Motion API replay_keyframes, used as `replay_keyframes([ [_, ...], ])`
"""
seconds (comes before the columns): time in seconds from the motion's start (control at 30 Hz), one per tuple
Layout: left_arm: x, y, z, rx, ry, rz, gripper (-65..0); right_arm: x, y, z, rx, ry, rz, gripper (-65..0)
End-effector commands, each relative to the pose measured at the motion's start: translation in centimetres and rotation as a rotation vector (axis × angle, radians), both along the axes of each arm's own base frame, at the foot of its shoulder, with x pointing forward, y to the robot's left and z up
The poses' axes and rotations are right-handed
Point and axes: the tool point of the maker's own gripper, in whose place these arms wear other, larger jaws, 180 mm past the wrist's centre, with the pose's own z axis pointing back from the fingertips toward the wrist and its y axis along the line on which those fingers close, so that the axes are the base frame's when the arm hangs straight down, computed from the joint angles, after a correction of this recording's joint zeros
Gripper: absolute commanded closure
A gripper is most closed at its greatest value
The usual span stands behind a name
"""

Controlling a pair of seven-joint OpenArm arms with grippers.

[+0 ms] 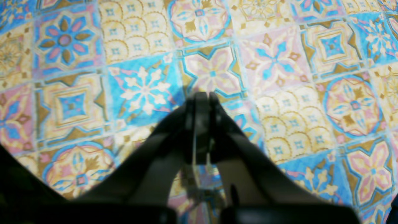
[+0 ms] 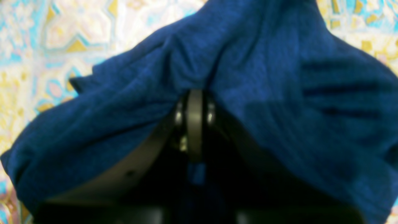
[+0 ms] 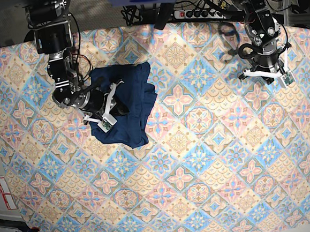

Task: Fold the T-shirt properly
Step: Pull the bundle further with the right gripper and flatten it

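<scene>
T-shirt (image 3: 126, 105) lies bunched nr left edge of tablecloth (image 3: 201, 160), toward far-left corner. Right gripper (image 2: 194, 93) pinched tight on its fabric. Farther off, nr far-right corner, left gripper (image 1: 202, 96) closed, empty, above bare cloth.

Navy T-shirt (image 3: 130, 104) lies bunched at the tablecloth's (image 3: 201, 160) upper left.

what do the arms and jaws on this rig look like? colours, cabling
Both arms are black, jointed, with black cables looped along the upper links. Each wrist carries a white bracket with a small camera module. The left gripper has dark, slim tapered jaws with a lighter strip between them. The right gripper shows a grey centre piece flanked by shiny metal hardware on wide dark fingers.
</scene>
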Motion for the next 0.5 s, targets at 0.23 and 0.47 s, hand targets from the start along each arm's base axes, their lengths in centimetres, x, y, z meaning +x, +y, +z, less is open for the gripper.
replay_keyframes([
  [0.23, 0.3, 0.4, 1.0, 0.027, -0.032, -0.002, 0.0, 2.4, -6.5, -1.0, -0.153, 0.027, -0.1, -1.4],
  [0.47, 0.3, 0.4, 1.1, 0.028, -0.033, -0.002, 0.0, 5.1, -9.9, 1.2, -0.218, -0.031, -0.107, -1.4],
])
